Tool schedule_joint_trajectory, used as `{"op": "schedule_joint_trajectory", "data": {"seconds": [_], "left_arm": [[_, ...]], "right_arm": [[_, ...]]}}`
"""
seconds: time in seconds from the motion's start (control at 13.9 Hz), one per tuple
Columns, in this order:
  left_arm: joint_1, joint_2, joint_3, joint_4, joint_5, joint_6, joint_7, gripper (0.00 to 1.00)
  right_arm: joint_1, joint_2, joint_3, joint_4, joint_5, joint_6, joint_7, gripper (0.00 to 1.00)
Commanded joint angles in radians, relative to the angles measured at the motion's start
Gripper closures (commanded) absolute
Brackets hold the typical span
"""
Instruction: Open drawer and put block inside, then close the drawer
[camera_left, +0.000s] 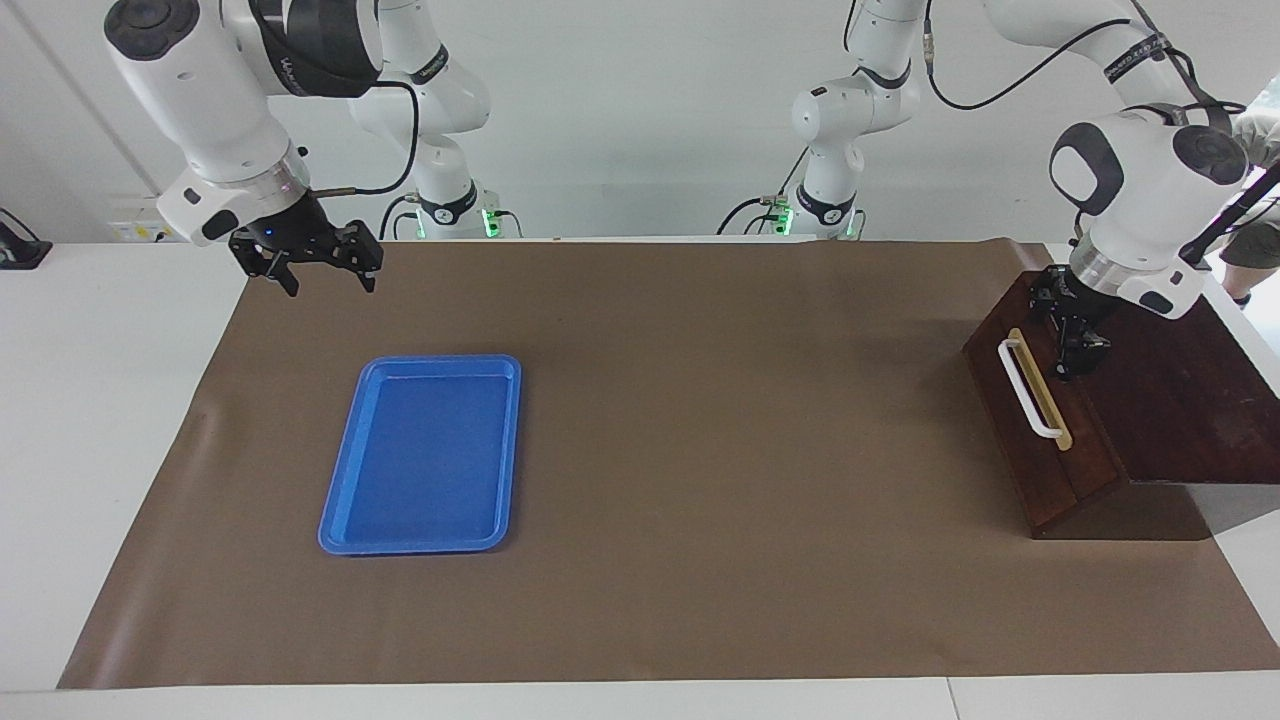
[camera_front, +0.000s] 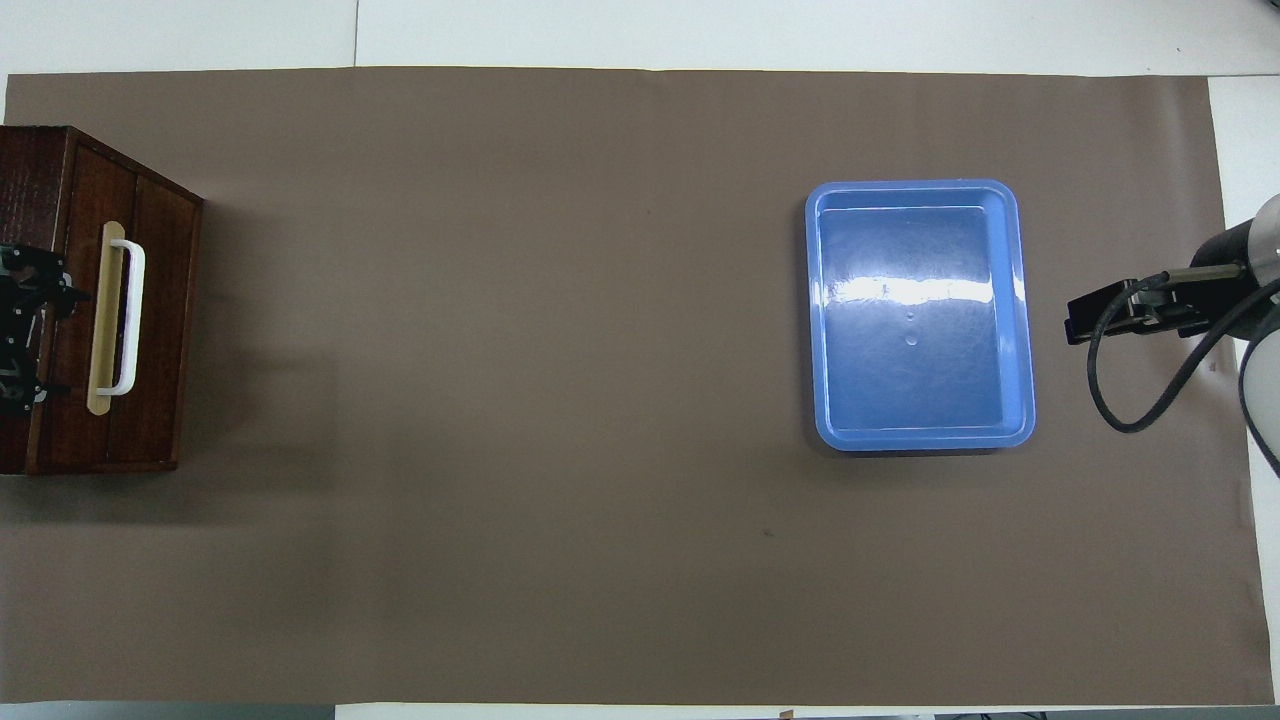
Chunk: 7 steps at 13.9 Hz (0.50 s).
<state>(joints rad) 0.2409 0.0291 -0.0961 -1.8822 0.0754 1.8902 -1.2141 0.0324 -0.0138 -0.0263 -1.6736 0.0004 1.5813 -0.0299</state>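
So from my remote seat, the dark brown wooden drawer (camera_left: 1040, 420) with its white bar handle (camera_left: 1028, 390) on a tan strip sits fully shut in the dark wooden box (camera_left: 1180, 400) at the left arm's end of the table, out at 9 o'clock in the overhead view and 3 o'clock in the facing one. The left gripper (camera_left: 1075, 365) is down on top of the box right by the drawer front, just beside the handle but not on it, and its claw stands wide open. The right gripper (camera_left: 312, 272) hangs in the air over the brown paper table cover (camera_left: 700, 450) at about 10 o'clock in the facing view, fingers spread wide with nothing in them; the overhead shows only its wrist and cable. The blue plastic tray (camera_left: 345, 500) lies empty toward the right arm's end. The yellow block doesn't show in either view.
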Motion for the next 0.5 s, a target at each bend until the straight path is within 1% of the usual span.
{"op": "schedule_joint_trajectory", "data": {"seconds": [0.0, 0.22, 0.29, 0.43], "left_arm": [[-0.017, -0.015, -0.014, 0.101, 0.004, -0.166, 0.215, 0.00], [-0.086, -0.024, -0.022, 0.112, 0.000, -0.223, 0.445, 0.00], [-0.138, -0.032, -0.014, 0.114, 0.000, -0.232, 0.522, 0.00], [-0.166, -0.026, -0.019, 0.135, -0.003, -0.270, 0.667, 0.00]], "right_arm": [[-0.006, -0.022, 0.008, -0.021, -0.017, -0.001, -0.010, 0.00], [-0.006, -0.022, 0.008, -0.021, -0.017, -0.001, -0.008, 0.00], [-0.006, -0.022, 0.008, -0.021, -0.017, -0.001, -0.008, 0.00], [-0.006, -0.022, 0.008, -0.021, -0.016, -0.001, -0.008, 0.00]]}}
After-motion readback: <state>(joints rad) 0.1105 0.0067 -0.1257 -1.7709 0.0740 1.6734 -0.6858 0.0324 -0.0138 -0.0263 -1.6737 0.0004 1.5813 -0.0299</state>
